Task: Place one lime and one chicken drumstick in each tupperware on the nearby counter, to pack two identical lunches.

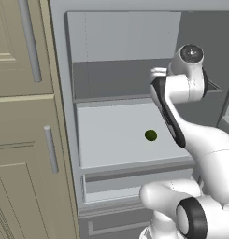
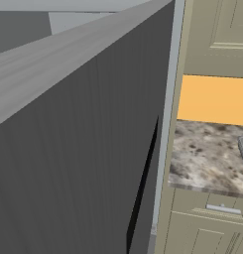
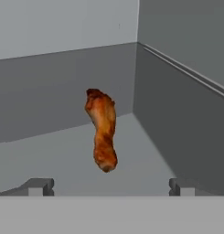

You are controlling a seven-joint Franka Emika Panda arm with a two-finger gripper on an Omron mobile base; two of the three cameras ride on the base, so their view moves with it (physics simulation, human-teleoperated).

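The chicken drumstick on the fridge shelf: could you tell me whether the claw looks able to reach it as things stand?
Probably yes. In the hand view the open claw faces the chicken drumstick directly, its fingertips spread wider than the meat, and nothing lies on the grey shelf between them.

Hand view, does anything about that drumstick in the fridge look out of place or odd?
Yes, mildly. The browned, glossy chicken drumstick lies bare on the grey fridge shelf near the back corner, with no plate or wrap under it. It looks whole, nothing is spilled, and the open fingers are short of it.
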